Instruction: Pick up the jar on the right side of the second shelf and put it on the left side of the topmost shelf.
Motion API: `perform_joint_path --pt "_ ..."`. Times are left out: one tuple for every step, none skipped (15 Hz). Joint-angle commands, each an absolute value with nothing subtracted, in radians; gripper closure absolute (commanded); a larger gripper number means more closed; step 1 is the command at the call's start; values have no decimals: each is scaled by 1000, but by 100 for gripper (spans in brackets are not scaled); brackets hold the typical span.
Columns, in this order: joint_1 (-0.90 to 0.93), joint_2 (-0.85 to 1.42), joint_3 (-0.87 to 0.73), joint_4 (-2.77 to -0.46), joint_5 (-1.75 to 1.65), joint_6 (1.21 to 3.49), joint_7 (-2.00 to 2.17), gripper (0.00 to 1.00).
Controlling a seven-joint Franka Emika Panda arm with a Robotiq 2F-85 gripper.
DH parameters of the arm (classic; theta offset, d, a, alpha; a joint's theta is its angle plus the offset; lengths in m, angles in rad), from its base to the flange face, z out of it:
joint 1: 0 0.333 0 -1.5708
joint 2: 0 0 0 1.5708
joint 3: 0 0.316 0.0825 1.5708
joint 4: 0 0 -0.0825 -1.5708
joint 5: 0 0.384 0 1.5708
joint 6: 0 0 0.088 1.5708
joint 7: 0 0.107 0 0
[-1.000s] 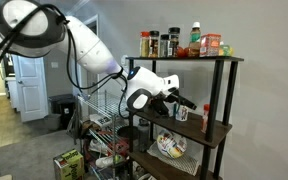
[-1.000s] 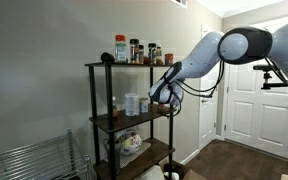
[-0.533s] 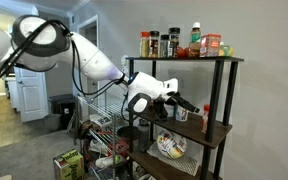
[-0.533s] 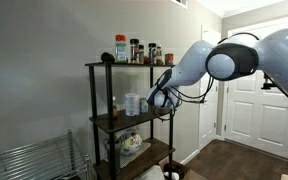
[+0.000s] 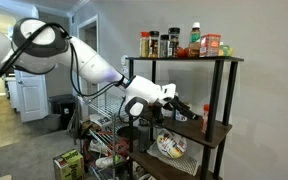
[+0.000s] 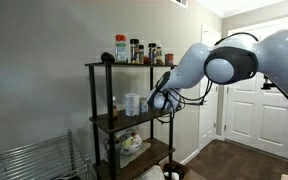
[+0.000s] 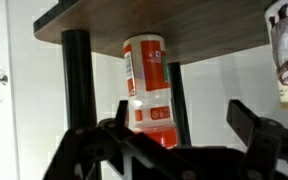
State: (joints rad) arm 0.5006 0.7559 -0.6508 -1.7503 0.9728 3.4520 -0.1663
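Grey-walled room with a white panelled door (image 6: 246, 100). Fixture: tall shelving unit with a black metal tube frame and dark brown wood-grain boards.

Item: jar (image 5: 206, 117). It is small, slender and cylindrical, with a reddish-orange label carrying white print, a red cap and a smooth, glossy surface.

Location: right end of the second shelf (image 5: 220, 129), upright, close to the corner post and apart from a white mug (image 5: 181, 114). The wrist view stands inverted: the board sits above, the jar (image 7: 147, 90) points cap downward, and a round black post lies just behind it.

Fingers (image 7: 256, 132): black and angular, spread wide apart, gripping nothing. In an exterior view they sit over the second shelf near the jar, not touching it.

Topmost shelf (image 5: 184, 59): holds a row of taller spice jars (image 5: 160, 43) with dark lids.

Adjacent: chrome wire rack (image 5: 102, 112).
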Motion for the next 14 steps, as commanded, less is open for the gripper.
perform_joint_path --pt "532 784 -696 -1743 1030 3459 -135 0" --pt "528 788 -692 -1737 1033 3459 -136 0" --pt "517 792 -682 -1728 1034 3459 -134 0" --pt "507 797 -671 -1716 1032 3459 -131 0" --pt "498 805 -662 -1701 1025 3456 -126 0" --pt "494 820 -664 -1681 1026 3449 -118 0" --pt "486 833 -662 -1659 1024 3444 -110 0" --pt "478 844 -660 -1637 1023 3439 -100 0" --pt "467 850 -650 -1610 1015 3437 -90 0" --pt "465 858 -650 -1592 1015 3435 -82 0" --pt "465 870 -655 -1572 1020 3432 -75 0" --pt "467 883 -666 -1556 1028 3424 -71 0" --pt "469 891 -678 -1544 1037 3416 -64 0" --pt "468 898 -685 -1535 1043 3411 -60 0"
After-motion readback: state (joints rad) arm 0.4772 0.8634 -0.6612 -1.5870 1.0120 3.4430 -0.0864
